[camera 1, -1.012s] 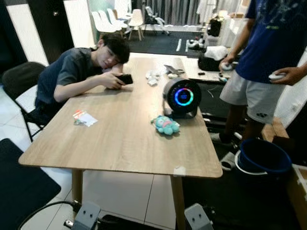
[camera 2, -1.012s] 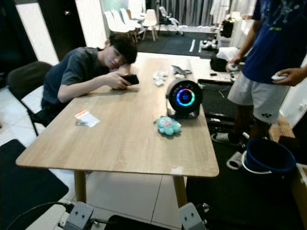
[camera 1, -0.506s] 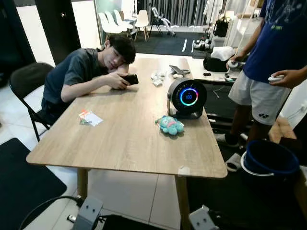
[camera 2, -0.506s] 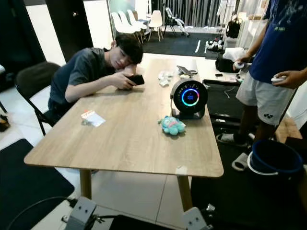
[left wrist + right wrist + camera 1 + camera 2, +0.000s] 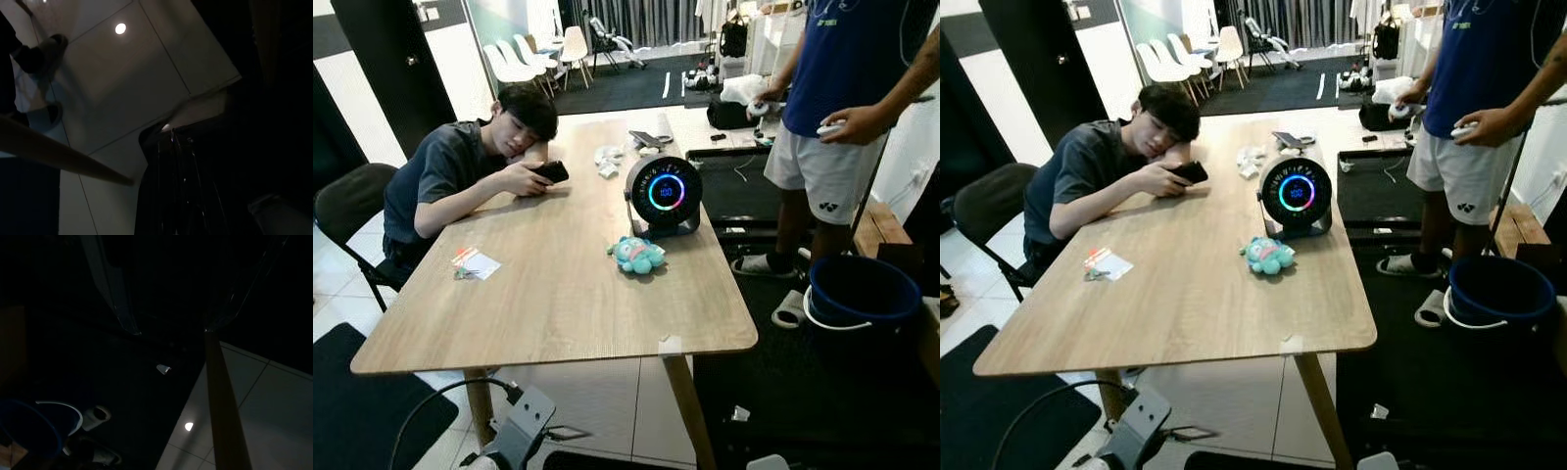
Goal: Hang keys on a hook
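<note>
Keys (image 5: 463, 273) flat on table (image 5: 558, 313), beside white card (image 5: 480, 263), at about 9 o'clock on the tabletop, near left edge. Teal plush (image 5: 636, 255) near table centre; round speaker (image 5: 663, 192) with glowing ring just beyond, toward 12 o'clock. Seated person (image 5: 460, 171) slumped over table at 10 o'clock, holding phone (image 5: 549, 171). Standing person (image 5: 832, 108) at 2 o'clock; blue bucket (image 5: 860, 299) on floor at 3 o'clock. Left gripper (image 5: 181, 191) hanging low over tiled floor, dim; finger spread cannot be told. Right gripper (image 5: 171, 298) over dark floor, fingers (image 5: 115, 293) set apart, holding nothing.
</note>
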You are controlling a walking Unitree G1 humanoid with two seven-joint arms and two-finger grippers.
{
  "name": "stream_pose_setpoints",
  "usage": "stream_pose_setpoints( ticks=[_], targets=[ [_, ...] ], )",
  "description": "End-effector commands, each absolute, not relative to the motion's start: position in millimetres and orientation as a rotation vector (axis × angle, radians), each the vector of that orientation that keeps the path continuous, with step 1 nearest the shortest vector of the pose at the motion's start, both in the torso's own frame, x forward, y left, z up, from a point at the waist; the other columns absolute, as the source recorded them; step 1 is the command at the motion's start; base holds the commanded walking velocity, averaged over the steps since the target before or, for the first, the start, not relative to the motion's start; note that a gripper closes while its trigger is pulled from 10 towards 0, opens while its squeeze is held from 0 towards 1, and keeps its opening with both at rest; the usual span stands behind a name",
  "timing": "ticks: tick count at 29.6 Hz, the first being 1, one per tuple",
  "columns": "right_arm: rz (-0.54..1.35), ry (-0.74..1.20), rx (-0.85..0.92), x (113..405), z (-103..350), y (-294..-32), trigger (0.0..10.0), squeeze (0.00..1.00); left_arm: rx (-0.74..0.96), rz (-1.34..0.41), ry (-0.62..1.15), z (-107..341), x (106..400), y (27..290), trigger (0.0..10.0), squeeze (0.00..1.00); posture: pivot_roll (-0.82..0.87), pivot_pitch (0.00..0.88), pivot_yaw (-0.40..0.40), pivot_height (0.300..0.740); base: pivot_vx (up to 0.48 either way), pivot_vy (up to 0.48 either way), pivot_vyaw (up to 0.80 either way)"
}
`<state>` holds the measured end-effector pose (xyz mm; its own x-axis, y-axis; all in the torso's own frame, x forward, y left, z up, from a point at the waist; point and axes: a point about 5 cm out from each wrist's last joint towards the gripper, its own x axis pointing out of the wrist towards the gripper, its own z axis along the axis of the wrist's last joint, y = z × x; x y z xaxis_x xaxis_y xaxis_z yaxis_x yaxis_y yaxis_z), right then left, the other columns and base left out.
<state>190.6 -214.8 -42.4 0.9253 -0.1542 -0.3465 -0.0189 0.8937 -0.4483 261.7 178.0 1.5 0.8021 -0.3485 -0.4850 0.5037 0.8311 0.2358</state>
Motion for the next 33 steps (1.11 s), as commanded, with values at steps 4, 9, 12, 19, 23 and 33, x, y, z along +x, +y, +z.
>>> stream_pose_setpoints(
  ticks=[4, 9, 12, 19, 23, 33],
  targets=[
    [-0.067, 0.390, -0.450, 188.0, -44.8, -208.3, 10.0, 0.00, 0.389, -0.477, 0.477, -4.1, 256.6, 187.1, 10.0, 0.00, -0.05, 0.108, 0.179, 0.740, 0.000, 0.000, 0.00],
    [-0.047, 0.395, -0.433, 187.8, -48.1, -194.6, 10.0, 0.00, 0.400, -0.461, 0.471, -0.1, 256.7, 199.3, 10.0, 0.00, -0.02, 0.111, 0.193, 0.740, 0.000, 0.000, 0.00],
    [-0.031, 0.389, -0.434, 188.3, -47.8, -191.7, 10.0, 0.00, 0.389, -0.445, 0.464, 0.9, 257.6, 200.0, 10.0, 0.00, -0.02, 0.115, 0.175, 0.740, 0.000, 0.000, 0.00],
    [0.016, 0.366, -0.488, 193.9, -40.8, -205.7, 10.0, 0.00, 0.347, -0.434, 0.454, -3.8, 260.4, 184.5, 10.0, 0.00, -0.06, 0.107, 0.101, 0.740, 0.000, 0.000, 0.00],
    [0.009, 0.358, -0.537, 199.1, -32.5, -227.9, 10.0, 0.00, 0.310, -0.442, 0.440, -4.0, 266.6, 167.7, 10.0, 0.00, -0.08, 0.103, 0.070, 0.740, 0.000, 0.000, 0.00],
    [0.013, 0.346, -0.561, 202.3, -27.2, -235.7, 10.0, 0.00, 0.204, -0.377, 0.435, -0.1, 276.6, 163.2, 10.0, 0.00, -0.11, 0.113, 0.060, 0.740, 0.000, 0.000, 0.00]
  ],
)
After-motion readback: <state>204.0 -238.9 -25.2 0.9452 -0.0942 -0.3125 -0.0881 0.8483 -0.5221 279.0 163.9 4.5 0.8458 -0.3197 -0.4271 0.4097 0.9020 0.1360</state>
